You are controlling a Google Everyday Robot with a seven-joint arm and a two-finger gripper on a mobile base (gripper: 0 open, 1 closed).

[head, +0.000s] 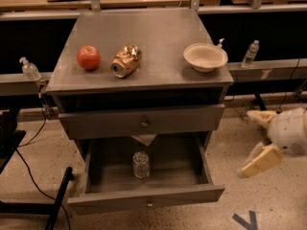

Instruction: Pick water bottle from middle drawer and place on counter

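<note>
One grey brushed-metal counter surface (158, 32) is seen atop the drawer cabinet. Two drawers are counted beneath it: an upper drawer (96, 123) pushed in, and the middle drawer (110, 202) below it pulled out towards the camera. The single arm is held to the right of the cabinet, well apart from it and at about the height of the counter top. Its rounded white wrist is set at the frame edge, and the gripper (245, 143) is pointed left towards the open drawer. Its jaws are spread wide, and nothing is held between them. Three things are borne on the surface: one pale bowl (205, 56) near the right edge, one crushed golden can (125, 60) laid on its side, and one red apple (88, 57) just left of the can. One water bottle (141, 165) is found inside the middle drawer, stood upright near its centre, and is shown as short, clear and crinkled.
</note>
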